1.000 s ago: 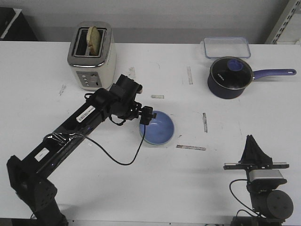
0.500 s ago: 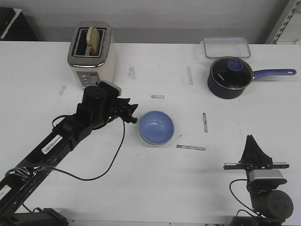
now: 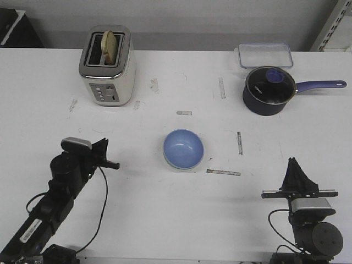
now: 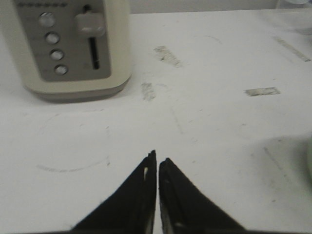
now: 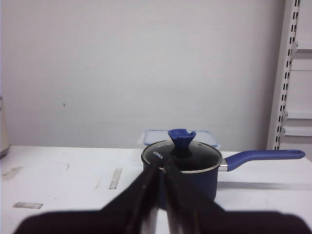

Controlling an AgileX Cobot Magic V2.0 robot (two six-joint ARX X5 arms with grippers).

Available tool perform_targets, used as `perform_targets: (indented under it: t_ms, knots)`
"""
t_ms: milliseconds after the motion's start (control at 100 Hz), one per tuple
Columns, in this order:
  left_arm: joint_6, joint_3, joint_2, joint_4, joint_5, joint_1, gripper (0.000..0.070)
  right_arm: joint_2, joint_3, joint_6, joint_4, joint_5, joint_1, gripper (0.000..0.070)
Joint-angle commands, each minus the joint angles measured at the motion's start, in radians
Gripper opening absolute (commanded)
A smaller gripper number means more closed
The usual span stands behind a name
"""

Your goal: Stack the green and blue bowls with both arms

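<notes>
The light blue bowl [image 3: 183,147] sits upright mid-table. A thin pale green rim under its front edge suggests it rests in the green bowl, most of which is hidden. A sliver of pale green [image 4: 309,163] shows at the edge of the left wrist view. My left gripper [image 3: 114,164] is shut and empty, well above the table, well left of the bowls; its tips [image 4: 157,162] point toward the toaster. My right gripper [image 3: 295,164] is shut and empty at the front right, and it also shows in the right wrist view [image 5: 161,168].
A cream toaster [image 3: 107,65] with bread in it stands at the back left. A dark blue lidded saucepan [image 3: 268,89] with a long handle and a clear plastic container [image 3: 265,55] stand at the back right. Tape marks dot the table.
My left arm has drawn back from the blue bowl toward the front left of the table. The bowl stays where it was. The right arm has not moved.
</notes>
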Motion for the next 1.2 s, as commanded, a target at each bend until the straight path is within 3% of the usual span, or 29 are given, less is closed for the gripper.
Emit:
perform_targets:
  t_ms: [0, 250, 370, 640, 1190]
  knots:
    - [0.013, -0.047, -0.069, 0.020, -0.007, 0.017, 0.0000, -0.002, 0.003, -0.004, 0.012, 0.001, 0.000, 0.0008]
    - [0.013, -0.213, -0.357, 0.007, -0.007, 0.124, 0.0000, -0.002, 0.003, -0.004, 0.012, 0.001, 0.000, 0.0008]
    - [0.013, -0.217, -0.476, -0.062, -0.007, 0.156, 0.0001, -0.002, 0.003, -0.005, 0.012, 0.001, 0.000, 0.0007]
    - [0.012, -0.217, -0.683, -0.068, -0.007, 0.159, 0.0001, -0.002, 0.003, -0.004, 0.012, 0.001, 0.000, 0.0008]
    - [0.013, -0.266, -0.830, -0.071, -0.004, 0.159, 0.0001, -0.002, 0.003, -0.004, 0.012, 0.001, 0.000, 0.0008]
